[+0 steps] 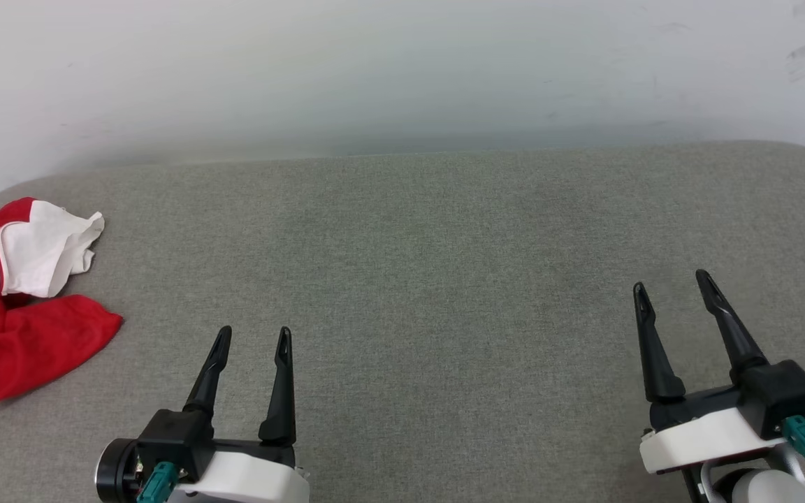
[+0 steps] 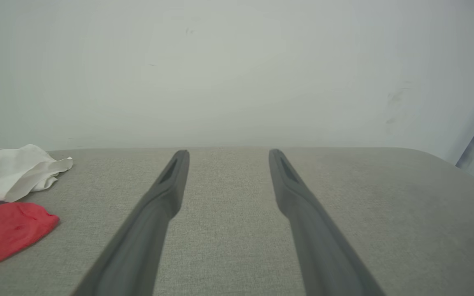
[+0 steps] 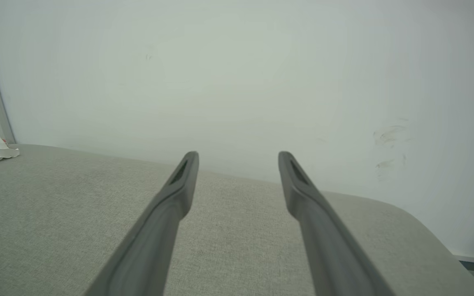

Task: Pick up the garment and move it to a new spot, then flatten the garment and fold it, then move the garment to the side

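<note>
Garment: the crumpled red jersey T-shirt (image 1: pixel 28 342), with a white sleeve and striped trim, lay bunched at the left edge of the grey fabric-covered counter (image 1: pixel 409 279), apart from both grippers.
Left gripper (image 1: pixel 254 332): jaws stood fully parted and held nothing; this was the arm nearer the shirt.
Right gripper (image 1: pixel 671 281): jaws likewise parted, empty, well away from the shirt.
Handling: probably light, limp and not fragile; it would sag and trail when lifted.
Hold: a raised fold of the red body, or the sleeve's puffed ridge, looked easiest to pinch.

The head camera looks down onto the grey padded surface (image 1: pixel 444 279), while both wrist cameras sit low over it facing the far wall (image 1: pixel 402 70), all sharing the garment (image 1: pixel 25 335) at left.
</note>
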